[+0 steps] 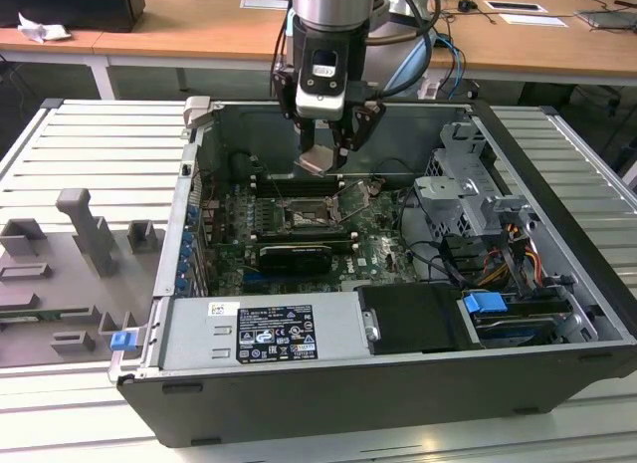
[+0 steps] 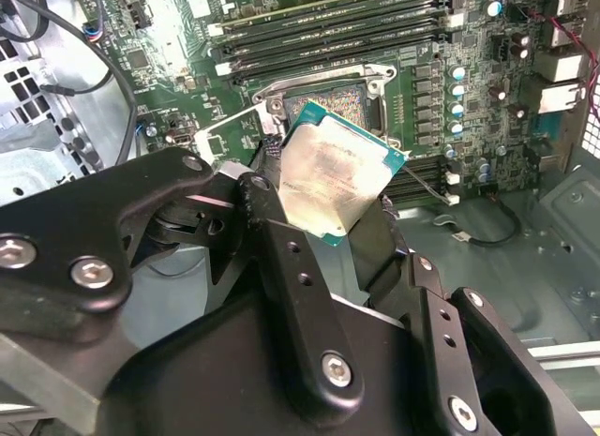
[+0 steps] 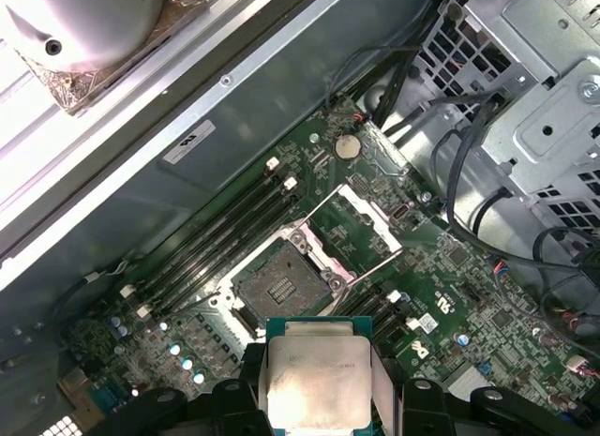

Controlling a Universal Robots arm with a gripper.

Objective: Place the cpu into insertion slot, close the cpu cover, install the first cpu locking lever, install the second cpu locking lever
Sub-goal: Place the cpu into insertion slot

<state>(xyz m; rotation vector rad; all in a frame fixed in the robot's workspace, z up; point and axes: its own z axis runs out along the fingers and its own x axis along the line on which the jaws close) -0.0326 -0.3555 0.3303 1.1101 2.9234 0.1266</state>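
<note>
Above a green motherboard (image 3: pixel 450 267), the gripper (image 1: pixel 328 156) clamps the square, silvery-tan cpu (image 2: pixel 337 173) near the open insertion slot (image 3: pixel 277 288).

Camera layout: one camera off the arm, two riding on it.
The exterior view looks steeply down into the open computer case (image 1: pixel 348 408) on the ribbed surface (image 1: pixel 90 134). Both wrist views look closely past the tool (image 3: pixel 317 398) at the motherboard (image 3: pixel 441 267), and both show the insertion slot (image 3: pixel 277 288) (image 2: pixel 330 103) and the cpu (image 3: pixel 314 375) (image 2: pixel 339 169).

The gripper (image 2: pixel 330 222) clamps the cpu (image 2: pixel 339 173) by two opposite edges, tilted, above the open slot (image 2: pixel 335 105). The cover (image 2: pixel 228 136) stands swung open beside the slot. Memory slots (image 2: pixel 328 33) lie just beyond it.
</note>
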